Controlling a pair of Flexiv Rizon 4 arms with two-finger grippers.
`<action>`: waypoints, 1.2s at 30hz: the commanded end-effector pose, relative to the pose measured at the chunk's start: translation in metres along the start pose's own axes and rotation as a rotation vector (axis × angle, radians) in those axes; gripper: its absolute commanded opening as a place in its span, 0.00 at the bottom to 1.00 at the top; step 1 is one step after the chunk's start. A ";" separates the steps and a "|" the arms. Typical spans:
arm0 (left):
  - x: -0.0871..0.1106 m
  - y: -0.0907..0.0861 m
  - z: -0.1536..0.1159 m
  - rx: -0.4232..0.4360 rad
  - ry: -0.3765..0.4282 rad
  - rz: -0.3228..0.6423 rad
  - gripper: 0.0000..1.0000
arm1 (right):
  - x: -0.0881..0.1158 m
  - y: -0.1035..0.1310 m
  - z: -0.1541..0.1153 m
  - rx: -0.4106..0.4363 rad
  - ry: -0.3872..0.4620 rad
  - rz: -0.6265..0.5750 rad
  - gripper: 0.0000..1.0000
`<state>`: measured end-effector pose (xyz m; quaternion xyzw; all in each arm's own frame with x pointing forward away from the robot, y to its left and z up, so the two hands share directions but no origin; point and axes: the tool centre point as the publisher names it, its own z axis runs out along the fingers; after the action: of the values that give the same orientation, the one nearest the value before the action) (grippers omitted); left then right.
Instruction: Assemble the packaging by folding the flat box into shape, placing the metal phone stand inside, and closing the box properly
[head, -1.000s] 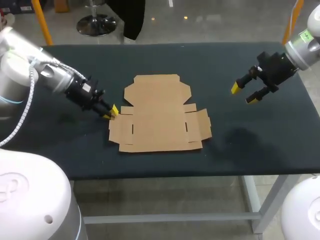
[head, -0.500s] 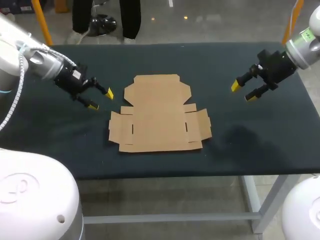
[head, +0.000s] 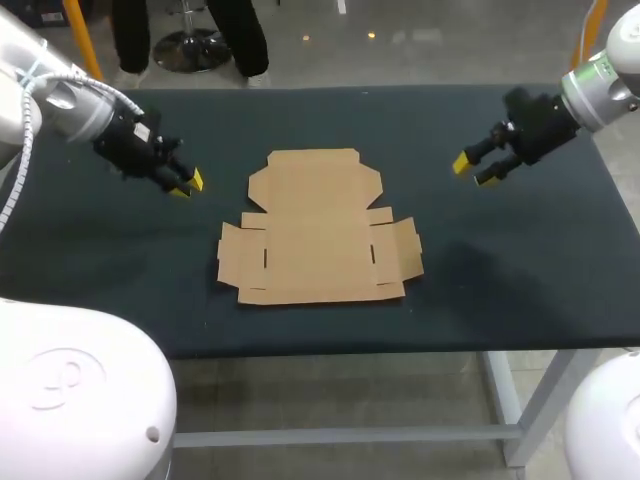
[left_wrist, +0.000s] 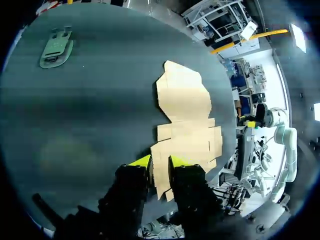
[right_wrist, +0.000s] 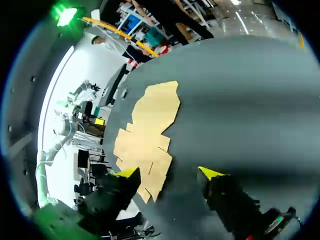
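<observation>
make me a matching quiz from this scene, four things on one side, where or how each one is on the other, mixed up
1 flat cardboard box
2 metal phone stand
3 left end effector
4 right end effector

a fingers spread wide, right of the box
b unfolded, lying flat
c small, grey-green, apart from the box
d over bare table, left of the box

Pairs: 1-b, 2-c, 3-d, 4-a

Flat brown cardboard box (head: 315, 228), unfolded with flaps spread, lies at the middle of the dark tabletop (head: 500, 290). Grey-green metal phone stand (left_wrist: 56, 48) lies flat, well apart, near an edge.
</observation>
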<state>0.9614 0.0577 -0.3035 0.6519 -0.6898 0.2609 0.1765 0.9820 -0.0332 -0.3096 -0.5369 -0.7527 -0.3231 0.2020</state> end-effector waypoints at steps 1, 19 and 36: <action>0.006 0.005 -0.003 0.002 -0.035 -0.001 0.00 | -0.003 0.011 0.011 -0.009 0.004 -0.052 0.00; 0.007 0.004 0.008 -0.004 -0.061 -0.025 0.00 | -0.004 0.027 0.033 -0.048 0.003 0.096 0.00; 0.007 0.003 0.041 0.024 -0.147 -0.014 0.00 | 0.001 0.034 0.073 -0.029 -0.050 0.129 0.00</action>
<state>0.9624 0.0363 -0.3283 0.6715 -0.6942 0.2243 0.1296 1.0112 0.0131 -0.3439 -0.5925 -0.7144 -0.3138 0.2002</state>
